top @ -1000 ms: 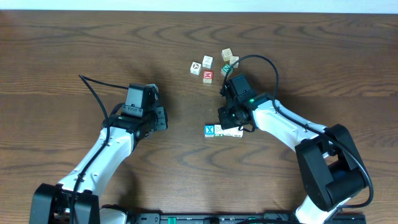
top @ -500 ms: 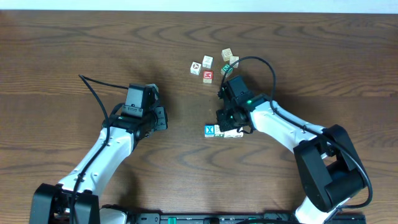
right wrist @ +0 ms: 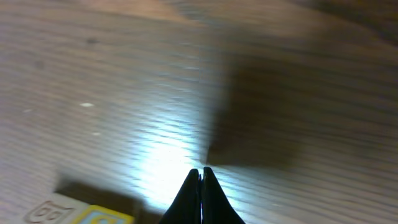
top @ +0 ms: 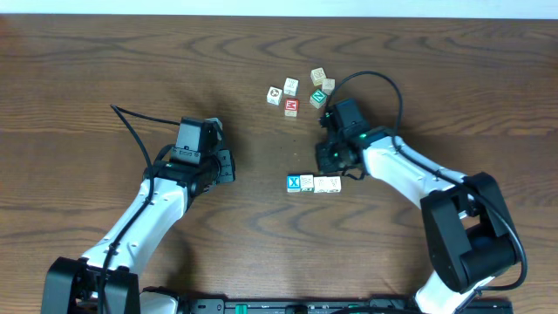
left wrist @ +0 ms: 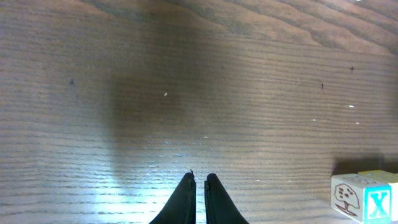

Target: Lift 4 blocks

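row: four blocks (top: pixel 314 184) touching in line on bench (top: pixel 105 70), blue block (top: pixel 294 183) at left-arm end | left claw (left wrist: pixel 199 179), right claw (right wrist: pixel 200 174): both pressed together, empty | risk: if you squeeze the row off-centre, middle blocks may buckle out

Overhead view is sharp and even; wrist views show glare, dark shadows and blur.

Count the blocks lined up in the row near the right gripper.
4, touching in a row: blue X block at the image-left end, then second block, third block and fourth block, all cream. None looks hidden.
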Action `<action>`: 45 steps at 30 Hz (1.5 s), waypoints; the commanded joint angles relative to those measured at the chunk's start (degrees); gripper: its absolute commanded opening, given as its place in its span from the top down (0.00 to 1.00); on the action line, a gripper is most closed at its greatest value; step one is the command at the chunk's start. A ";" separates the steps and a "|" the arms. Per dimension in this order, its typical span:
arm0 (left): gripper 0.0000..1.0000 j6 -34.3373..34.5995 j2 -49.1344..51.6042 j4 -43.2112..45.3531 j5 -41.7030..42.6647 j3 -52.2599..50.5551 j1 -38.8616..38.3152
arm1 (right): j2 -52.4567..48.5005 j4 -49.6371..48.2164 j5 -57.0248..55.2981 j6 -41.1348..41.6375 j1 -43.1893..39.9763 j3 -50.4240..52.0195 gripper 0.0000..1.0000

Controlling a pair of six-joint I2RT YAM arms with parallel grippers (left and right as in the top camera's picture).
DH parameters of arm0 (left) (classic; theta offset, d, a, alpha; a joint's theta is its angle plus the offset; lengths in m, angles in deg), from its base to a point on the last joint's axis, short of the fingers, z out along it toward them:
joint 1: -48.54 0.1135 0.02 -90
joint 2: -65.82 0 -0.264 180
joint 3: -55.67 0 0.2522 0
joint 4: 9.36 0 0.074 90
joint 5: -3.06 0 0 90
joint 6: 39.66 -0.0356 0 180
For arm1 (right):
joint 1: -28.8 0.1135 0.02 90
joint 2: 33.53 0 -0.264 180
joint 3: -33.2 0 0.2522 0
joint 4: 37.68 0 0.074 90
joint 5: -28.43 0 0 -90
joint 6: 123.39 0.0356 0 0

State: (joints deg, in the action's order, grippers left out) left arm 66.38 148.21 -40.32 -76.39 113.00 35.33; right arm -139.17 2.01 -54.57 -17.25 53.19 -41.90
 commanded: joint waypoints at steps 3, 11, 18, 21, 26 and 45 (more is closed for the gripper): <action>0.92 -0.94 -0.31 -0.31 1.86 1.29 -0.11 | -0.02 0.46 7.82 -1.92 -2.21 -0.96 0.99; 0.92 -0.94 -0.31 -0.33 1.88 1.29 -0.15 | -0.02 0.00 8.04 -2.69 0.02 -0.96 0.99; 0.92 -0.92 -0.31 -0.33 1.88 1.29 -0.15 | -0.02 -0.59 8.07 -2.71 2.05 -0.96 0.99; 0.92 -0.92 -0.31 -0.33 1.88 1.29 -0.15 | -0.02 -1.49 8.07 -2.69 3.02 -0.96 0.99; 0.92 -0.92 -0.31 -0.33 1.88 1.29 -0.15 | -0.02 -1.68 8.04 -2.69 4.07 -0.96 0.99; 0.92 -0.92 -0.31 -0.33 1.86 1.29 -0.15 | -0.02 0.31 7.85 -2.47 4.22 -0.96 0.99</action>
State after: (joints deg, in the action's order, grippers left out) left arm 66.38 148.21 -40.51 -75.01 113.00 35.31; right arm -139.17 2.03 -46.96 -19.13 57.14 -41.90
